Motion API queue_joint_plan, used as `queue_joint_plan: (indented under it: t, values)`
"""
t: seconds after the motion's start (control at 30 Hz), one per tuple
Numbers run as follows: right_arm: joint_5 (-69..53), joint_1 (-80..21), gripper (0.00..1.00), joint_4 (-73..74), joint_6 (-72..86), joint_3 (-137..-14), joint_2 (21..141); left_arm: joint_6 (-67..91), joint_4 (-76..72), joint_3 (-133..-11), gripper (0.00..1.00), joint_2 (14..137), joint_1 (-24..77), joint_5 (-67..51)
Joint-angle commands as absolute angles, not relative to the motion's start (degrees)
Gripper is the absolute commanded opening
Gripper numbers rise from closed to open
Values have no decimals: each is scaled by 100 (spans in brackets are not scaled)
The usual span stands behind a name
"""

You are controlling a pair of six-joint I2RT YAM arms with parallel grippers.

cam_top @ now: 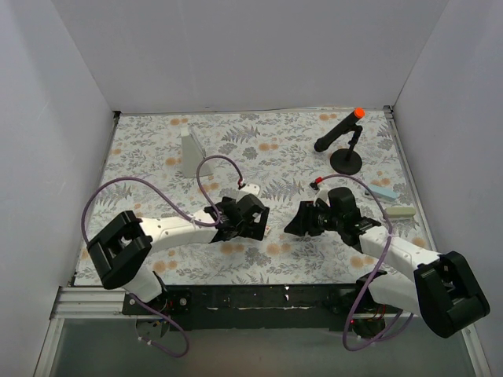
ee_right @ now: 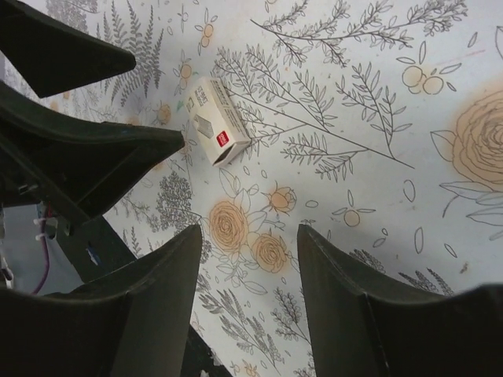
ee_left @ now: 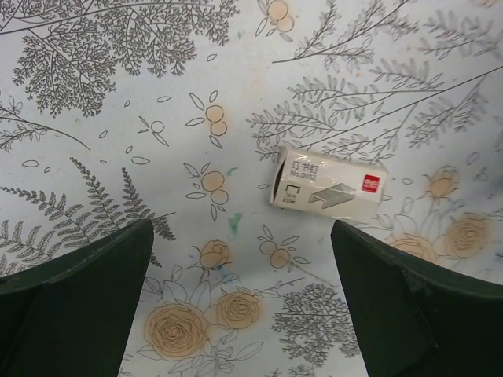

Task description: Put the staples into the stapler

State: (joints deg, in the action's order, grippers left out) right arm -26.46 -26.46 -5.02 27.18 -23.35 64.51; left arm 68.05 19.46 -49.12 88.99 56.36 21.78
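Both jaw pairs are gaping empty; the small whitish cardboard staple packet (ee_left: pixel 328 187) is lying crosswise just ahead of the left gripper (ee_left: pixel 242 228), the nearer.

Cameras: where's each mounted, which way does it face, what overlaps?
Top external: above and behind the bases, looking down on the table; both arms, left tool and right tool in view.
Left wrist: on left arm, facing down; own open fingers at bottom, staple box ahead.
Right wrist: on right arm, facing down toward the left tool; own fingers at bottom.
Shared: both wrist views show the staple box.
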Motion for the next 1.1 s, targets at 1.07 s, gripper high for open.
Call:
queue_joint_plan:
  t: [1.07]
  values:
    - [-1196, -3981, 38, -3876, 5062, -1538, 8016, 8798, 1020, -4984, 79, 9185, 5194, 835]
